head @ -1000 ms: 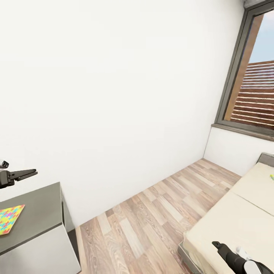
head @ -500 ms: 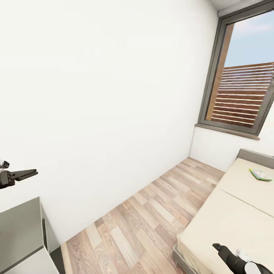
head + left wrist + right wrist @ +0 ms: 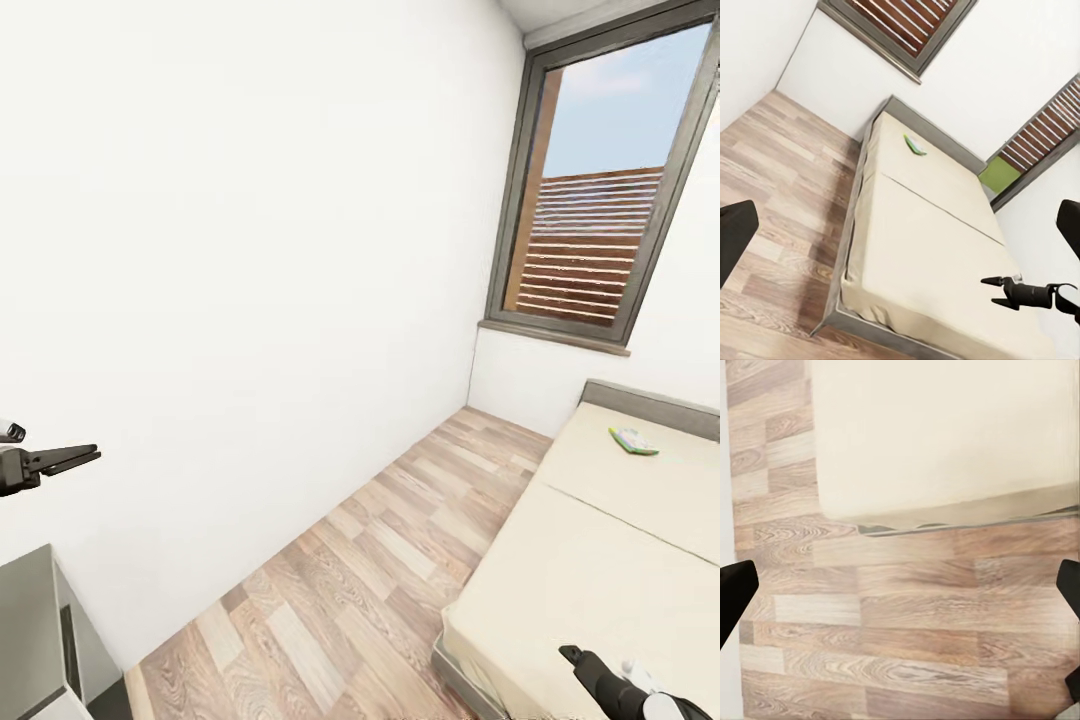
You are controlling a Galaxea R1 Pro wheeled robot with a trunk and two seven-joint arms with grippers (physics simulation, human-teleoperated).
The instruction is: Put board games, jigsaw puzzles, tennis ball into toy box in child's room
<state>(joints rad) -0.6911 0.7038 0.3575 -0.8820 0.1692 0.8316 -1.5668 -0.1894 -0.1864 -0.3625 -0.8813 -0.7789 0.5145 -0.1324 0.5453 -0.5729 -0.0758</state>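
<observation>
I face the broad beige mattress bed (image 3: 620, 540) where a green-edged flat game box (image 3: 633, 440) lies near its head, both grippers' fingers spread and empty, ready for pickup.

View turned toward bed (image 3: 600, 560) and window (image 3: 590, 200); green-edged board game (image 3: 633, 440) now fully visible; dark cabinet (image 3: 40, 630) nearly gone.

Game box (image 3: 633, 440) on the bed (image 3: 600, 560) too small to read; cabinet (image 3: 40, 640) cut off at the corner.
</observation>
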